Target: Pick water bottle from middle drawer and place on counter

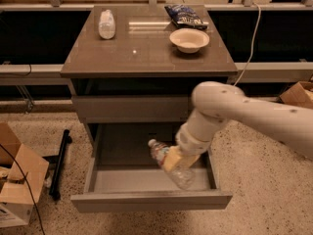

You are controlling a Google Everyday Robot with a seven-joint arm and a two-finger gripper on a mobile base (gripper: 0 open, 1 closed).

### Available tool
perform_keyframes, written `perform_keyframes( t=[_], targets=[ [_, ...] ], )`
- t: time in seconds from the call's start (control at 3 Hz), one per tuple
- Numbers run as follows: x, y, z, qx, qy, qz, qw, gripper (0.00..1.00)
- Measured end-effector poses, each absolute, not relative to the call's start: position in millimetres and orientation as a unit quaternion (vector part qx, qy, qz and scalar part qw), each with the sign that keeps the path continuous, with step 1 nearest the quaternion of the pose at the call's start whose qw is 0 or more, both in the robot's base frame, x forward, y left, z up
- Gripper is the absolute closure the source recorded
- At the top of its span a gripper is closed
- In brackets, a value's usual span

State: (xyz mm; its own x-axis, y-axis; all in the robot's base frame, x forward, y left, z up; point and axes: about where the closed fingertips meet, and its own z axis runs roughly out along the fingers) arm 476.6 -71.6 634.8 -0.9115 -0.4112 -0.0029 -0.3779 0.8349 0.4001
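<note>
The water bottle (172,166) is a slim clear bottle with a white cap. It lies tilted in the air over the open middle drawer (151,200), cap up to the left and base down to the right. My gripper (175,159) is shut round the bottle's middle and leaves its label band showing; its yellowish fingers (171,158) show against the bottle. The white arm comes in from the right. The drawer's pale floor (122,180) shows bare below the bottle. The counter (146,55) is the glossy top of the cabinet, above the closed top drawer.
On the counter stand a fatter whitish bottle (106,24) at the back left, a white bowl (189,39) at the right and a dark snack bag (185,14) behind it. Cardboard boxes (19,180) and a black bar (61,160) lie on the floor at the left; another box (298,94) is at the right.
</note>
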Motion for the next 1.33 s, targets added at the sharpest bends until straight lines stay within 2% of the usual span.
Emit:
perform_keyframes(
  t=[0.33, 0.67, 1.33],
  targets=[
    [481.6, -136.7, 681.6, 0.208, -0.956, -0.204, -0.037, 1.00],
    [529.8, -181.0, 732.0, 0.260, -0.939, -0.197, -0.112, 1.00],
    [535.0, -179.1, 739.6, 0.259, -0.938, -0.196, -0.122, 1.00]
  ],
)
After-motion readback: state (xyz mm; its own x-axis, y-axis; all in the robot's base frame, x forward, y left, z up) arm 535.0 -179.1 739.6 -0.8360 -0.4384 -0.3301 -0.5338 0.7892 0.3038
